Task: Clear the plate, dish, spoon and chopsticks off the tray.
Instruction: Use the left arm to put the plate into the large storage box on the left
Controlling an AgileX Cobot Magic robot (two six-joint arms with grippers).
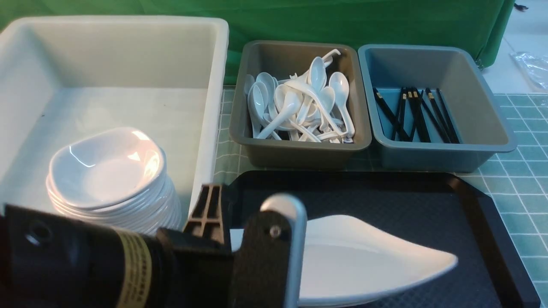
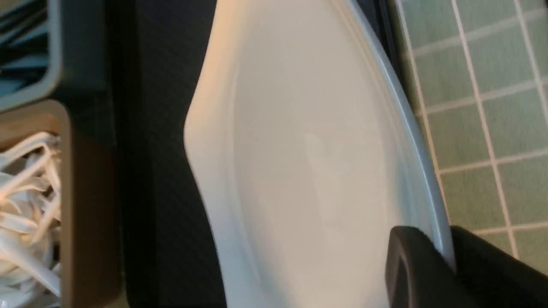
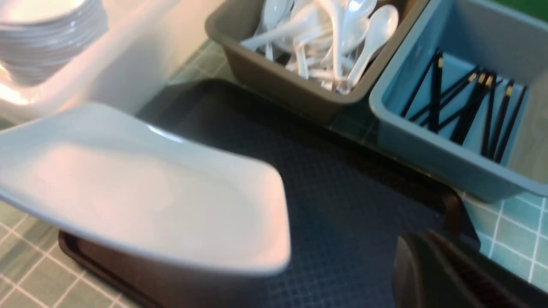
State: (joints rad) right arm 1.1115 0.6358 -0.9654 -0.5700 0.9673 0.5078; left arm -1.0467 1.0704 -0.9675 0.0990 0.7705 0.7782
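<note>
Glaze makes the plate [image 1: 368, 256] slick. We judge it stiff, fairly heavy for a pinch grip, and breakable if dropped. The rim is the only place to take hold, and the left claw [image 2: 447, 256] is clamped tight on it there, its fingers [image 2: 411, 269] on either face. The plate hangs tilted over the tray's [image 1: 406, 192] 7 o'clock corner, partly reaching past the rim over the worktop [image 1: 522, 179]. Whether it touches the tray we cannot tell. A one-edge hold like this lets it swing, so we would move slowly. The right claw [image 3: 449, 273], on the tray's 3 o'clock side, is closed on nothing.

We count one plate, one tray and three tubs.
- The white tub [image 1: 128, 55] at 10 o'clock holds one stack of dishes [image 1: 107, 171], roughly ten.
- The brown tub [image 1: 299, 154] at 12 o'clock holds tangled spoons [image 1: 299, 107], over a dozen.
- The blue tub [image 1: 428, 158] at 1 o'clock holds chopsticks [image 1: 417, 115], about eight sticks.

Nothing else shows on the tray's visible part.
</note>
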